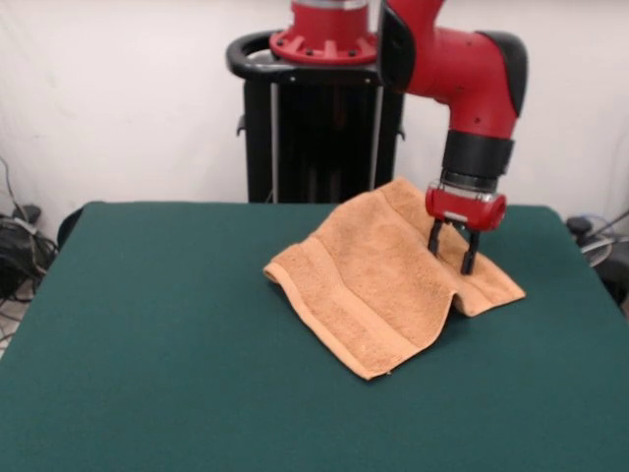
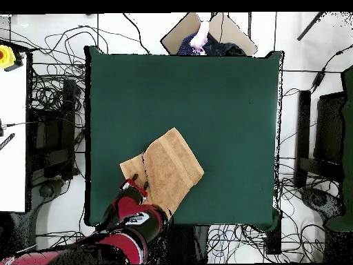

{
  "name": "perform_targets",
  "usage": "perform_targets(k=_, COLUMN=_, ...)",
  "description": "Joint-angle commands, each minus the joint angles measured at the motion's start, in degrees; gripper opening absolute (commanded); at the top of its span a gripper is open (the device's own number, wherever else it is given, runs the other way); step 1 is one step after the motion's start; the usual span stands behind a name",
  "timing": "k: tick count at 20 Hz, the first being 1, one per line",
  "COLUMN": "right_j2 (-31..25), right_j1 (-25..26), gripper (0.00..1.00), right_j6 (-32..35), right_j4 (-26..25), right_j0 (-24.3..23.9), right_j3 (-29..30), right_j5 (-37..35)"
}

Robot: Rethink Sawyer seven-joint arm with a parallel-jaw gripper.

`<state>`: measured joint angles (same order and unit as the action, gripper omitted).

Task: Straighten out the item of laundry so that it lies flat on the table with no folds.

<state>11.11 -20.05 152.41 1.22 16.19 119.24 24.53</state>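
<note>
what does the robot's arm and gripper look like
The arm is glossy red with rounded joints and black sections, including a black ribbed wrist collar. Below that sits a small red block carrying the gripper, which has two thin black fingers. No cables but some light markings are visible on it.

A: Where does the front view sit?
B: Raised above the table, facing twelve o'clock.
A: And overhead?
B: High, straight down, whole table (image 2: 227, 103) visible. Both share the green top and towel (image 1: 383, 280).
</note>
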Motion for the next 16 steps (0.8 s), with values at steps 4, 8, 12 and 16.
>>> perform_targets(k=4, right_j2=-15.7, right_j1=10.5, gripper=1.0, right_j6=4.0, right_j4=0.3, right_j0=1.3, right_j3=-11.3, right_j5=-7.2)
perform_targets(k=8, right_j2=-16.2, right_j1=10.6, gripper=0.0, right_j6=4.8, right_j4=0.6, right_j0=1.1, right_j3=-11.2, right_j5=-7.0)
perform_targets(k=12, right_j2=-16.2, right_j1=10.5, gripper=0.0, right_j6=4.8, right_j4=1.1, right_j0=1.3, right_j3=-11.2, right_j5=-7.8)
perform_targets(k=16, right_j2=-16.1, right_j1=10.5, gripper=0.0, right_j6=4.9, right_j4=1.5, right_j0=1.5, right_j3=-11.2, right_j5=-8.0)
